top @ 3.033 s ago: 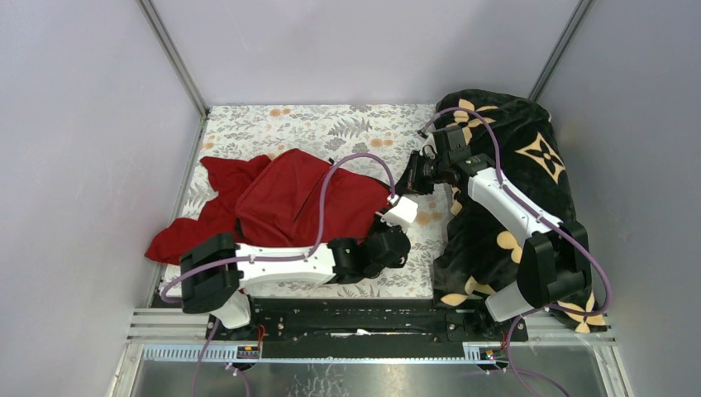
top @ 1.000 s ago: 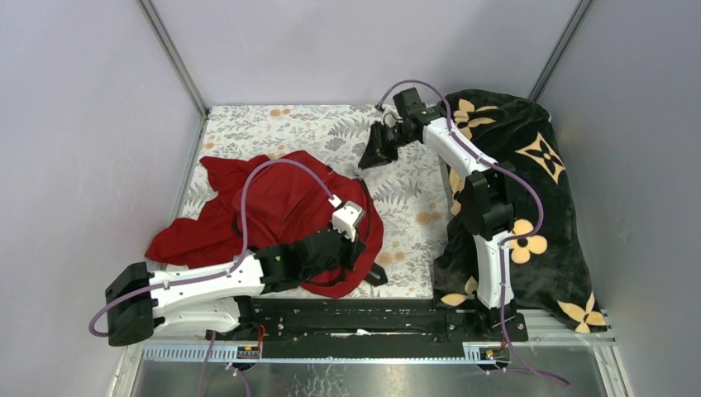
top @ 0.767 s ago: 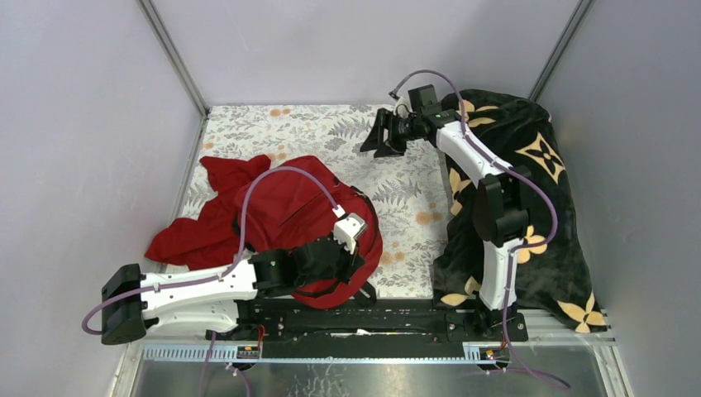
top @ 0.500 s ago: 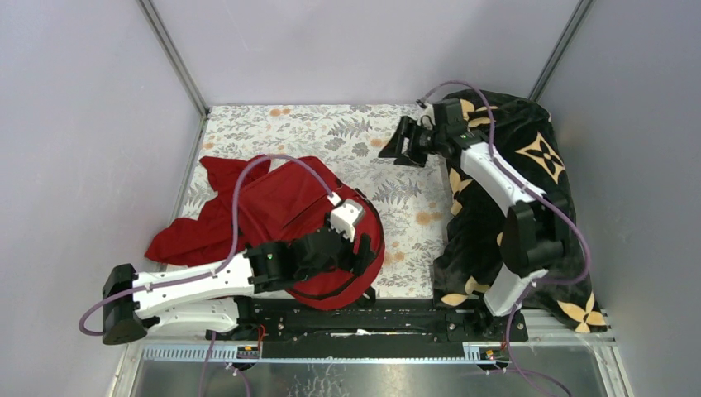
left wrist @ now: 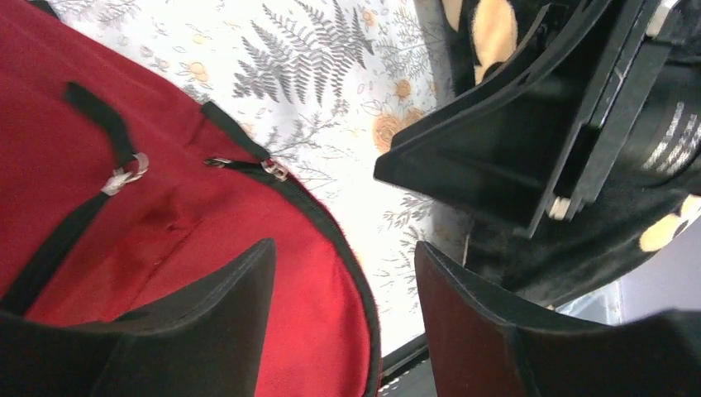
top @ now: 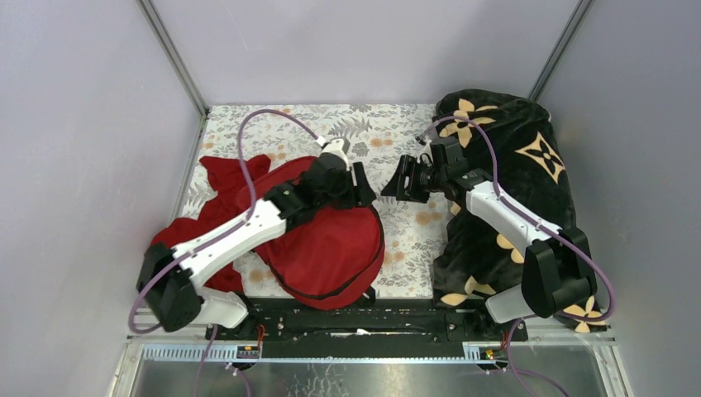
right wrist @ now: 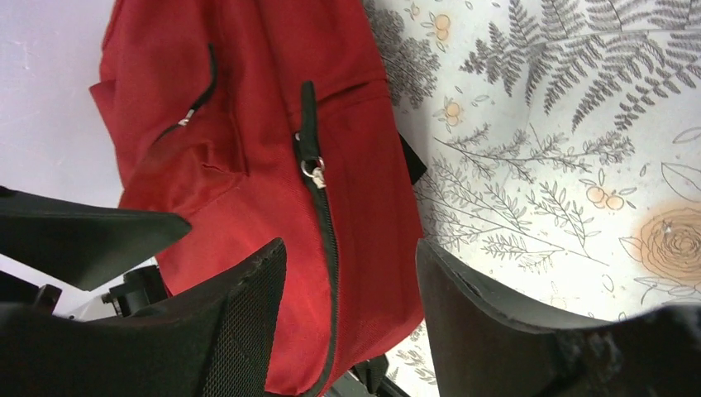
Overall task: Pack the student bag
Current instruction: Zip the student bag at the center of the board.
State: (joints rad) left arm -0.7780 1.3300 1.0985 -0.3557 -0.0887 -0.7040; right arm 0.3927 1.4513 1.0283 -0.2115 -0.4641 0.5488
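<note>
Dark-red backpack lies flat on the floral table, left of centre, long axis running far-left to near-right. Left gripper hangs over its far-right edge, jaws apart, empty. Right gripper sits just to the right over the table, likewise apart and empty, facing the main zipper. Left arm is nearer.

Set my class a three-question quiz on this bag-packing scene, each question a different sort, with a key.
1. True or false: the left gripper is clamped on the student bag.
2. Where does the black blanket lie? A) at the right side of the table; B) inside the bag; C) under the left arm.
3. Fill in: the jaws of the right gripper stand ____.
Key: 1 false, it is open and empty; 2 A; 3 open.
</note>
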